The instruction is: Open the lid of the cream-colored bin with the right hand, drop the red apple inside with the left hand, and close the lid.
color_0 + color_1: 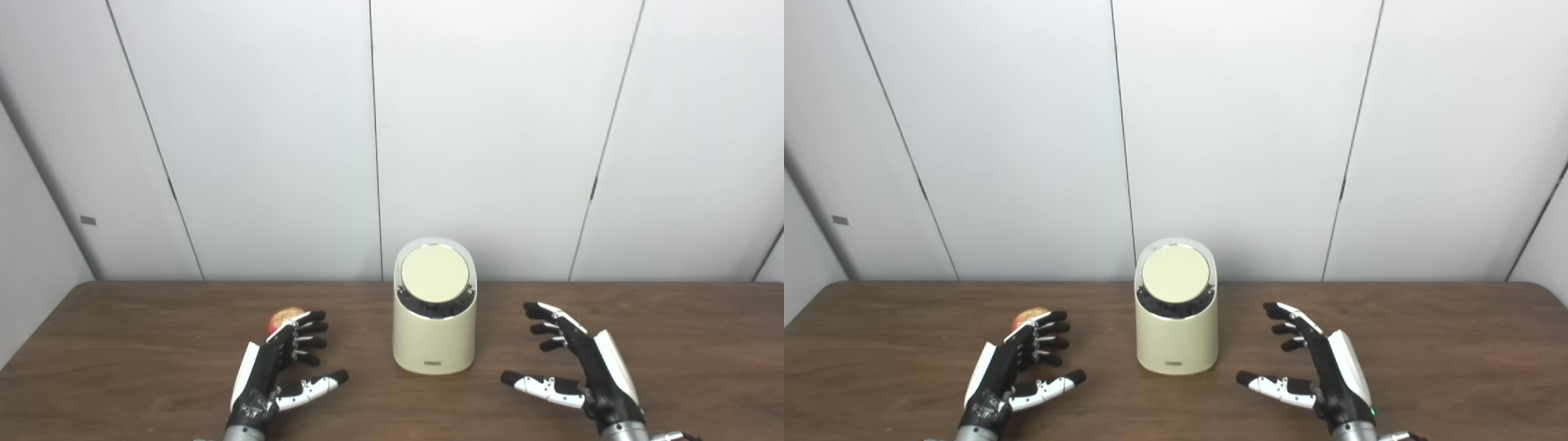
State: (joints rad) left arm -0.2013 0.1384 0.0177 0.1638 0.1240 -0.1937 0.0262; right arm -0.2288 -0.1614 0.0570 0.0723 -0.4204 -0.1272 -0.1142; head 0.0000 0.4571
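Observation:
A cream-colored bin [435,340] stands upright at the middle of the wooden table [122,331], its round lid [435,274] down and tilted toward me. A red apple [283,318] rests on the table to the bin's left, partly hidden behind my left hand's fingertips [313,331]. My left hand [278,373] is open, just in front of the apple and holding nothing. My right hand [572,367] is open too, to the right of the bin with a gap between them, thumb pointing toward the bin's base.
White wall panels [490,122] close off the space right behind the table's far edge. Bare tabletop lies to the far left and far right of the hands.

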